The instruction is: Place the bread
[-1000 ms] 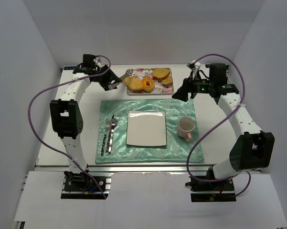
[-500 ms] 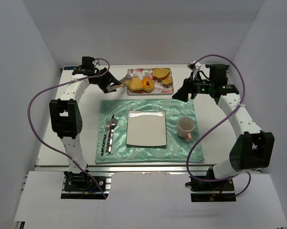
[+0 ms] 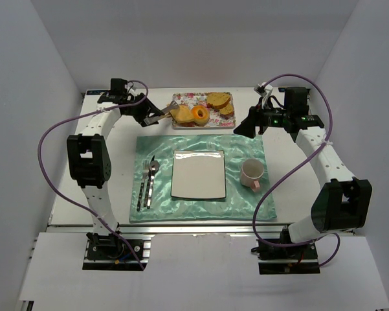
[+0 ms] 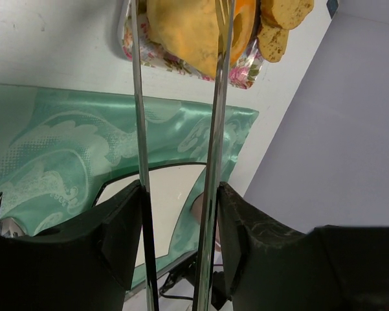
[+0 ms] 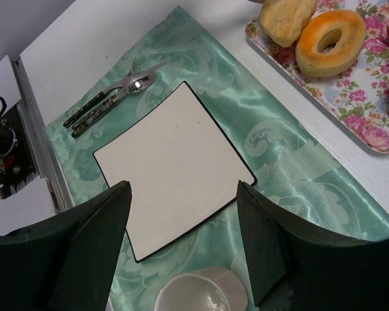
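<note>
White surface first: locate table [image 3: 123, 129], then green placemat [image 3: 239, 146] at its centre, carrying square plate [image 3: 198, 173], with cutlery [image 3: 147, 181] left of the plate and cup [image 3: 252, 172] right of it. Find floral tray [image 3: 184, 98] just beyond the placemat's far edge. Locate bread [image 3: 178, 114] at the tray's left end, beside a ring doughnut [image 3: 199, 115]. Check left gripper [image 3: 160, 116] in its wrist view: see it holding long metal tongs, their arms either side of the bread; cannot tell whether the bread is clamped. Read right gripper [image 3: 244, 127] as spread wide, holding nothing, above the placemat's far right corner. Note strips of table left and right of the placemat.
</note>
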